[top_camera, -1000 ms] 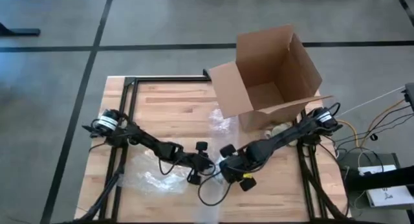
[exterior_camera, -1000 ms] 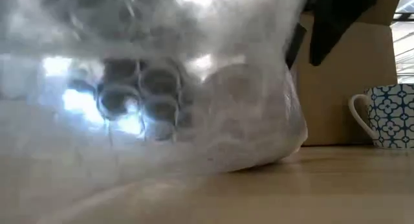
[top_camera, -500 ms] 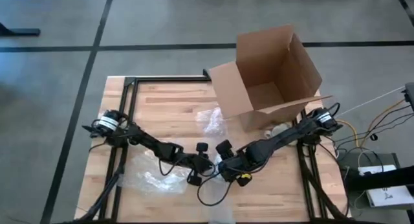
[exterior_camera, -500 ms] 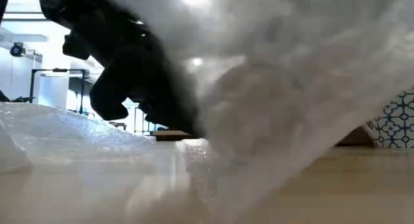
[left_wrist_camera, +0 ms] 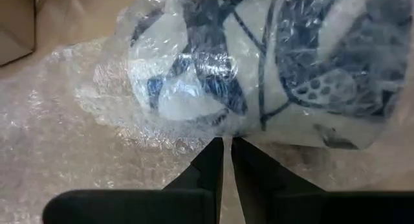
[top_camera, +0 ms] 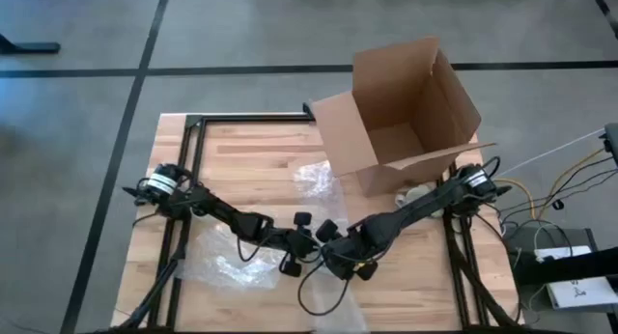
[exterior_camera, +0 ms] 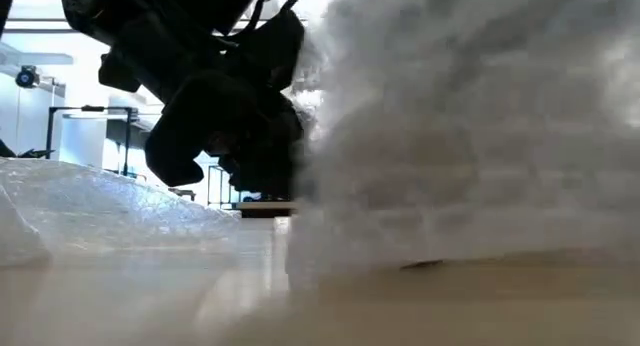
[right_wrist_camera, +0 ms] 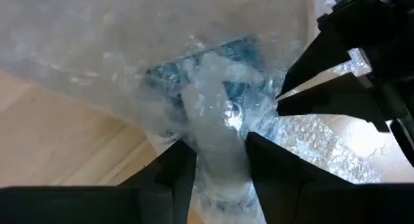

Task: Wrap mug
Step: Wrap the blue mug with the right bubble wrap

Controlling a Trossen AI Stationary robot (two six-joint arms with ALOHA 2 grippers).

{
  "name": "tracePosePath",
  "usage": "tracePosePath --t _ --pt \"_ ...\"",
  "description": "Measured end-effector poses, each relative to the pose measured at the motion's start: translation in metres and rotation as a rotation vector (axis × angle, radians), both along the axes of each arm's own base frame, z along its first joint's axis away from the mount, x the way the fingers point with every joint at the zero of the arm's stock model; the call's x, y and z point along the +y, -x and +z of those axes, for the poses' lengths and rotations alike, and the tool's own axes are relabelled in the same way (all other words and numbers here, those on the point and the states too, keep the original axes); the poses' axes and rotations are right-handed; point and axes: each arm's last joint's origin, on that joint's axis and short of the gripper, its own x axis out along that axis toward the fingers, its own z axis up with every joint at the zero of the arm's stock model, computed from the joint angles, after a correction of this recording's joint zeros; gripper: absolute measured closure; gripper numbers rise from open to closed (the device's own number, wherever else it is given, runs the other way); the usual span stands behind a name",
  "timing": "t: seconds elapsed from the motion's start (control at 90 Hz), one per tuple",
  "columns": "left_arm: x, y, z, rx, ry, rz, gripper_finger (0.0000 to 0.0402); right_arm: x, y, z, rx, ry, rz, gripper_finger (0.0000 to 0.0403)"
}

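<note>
Lying just beyond the left pincer [left_wrist_camera: 226, 149], seemingly shut: wrapped mug [left_wrist_camera: 259, 62].

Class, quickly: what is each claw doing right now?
Left claw: shut, pinching bubble wrap.
Right claw: shut on the bubble wrap bunched around the mug.

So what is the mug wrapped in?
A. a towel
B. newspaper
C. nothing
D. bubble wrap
D: the left wrist view shows the blue-patterned mug inside clear bubble wrap, and the right gripper is shut on a bunch of that wrap.
</note>
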Motion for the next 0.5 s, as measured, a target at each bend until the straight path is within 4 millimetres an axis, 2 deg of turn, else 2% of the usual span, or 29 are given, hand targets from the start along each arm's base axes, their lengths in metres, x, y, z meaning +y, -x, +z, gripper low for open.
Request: tracePosePath --t 0.156,0.344,0.5 --pt "0.0 0.0 0.001 -0.007 -0.045 -0.013 0.0381 0.0 -0.001 0.0 0.012 -0.048 0.007 0.0365" --pt "0.003 0.001 0.005 -0.02 -0.12 -0.005 0.0381 -0.002 -0.001 0.0 0.03 -0.075 -0.026 0.0366" --pt "0.007 0.007 0.018 -0.007 -0.177 0.04 0.0381 -0.004 -0.001 0.0 0.062 -0.124 -0.068 0.0366"
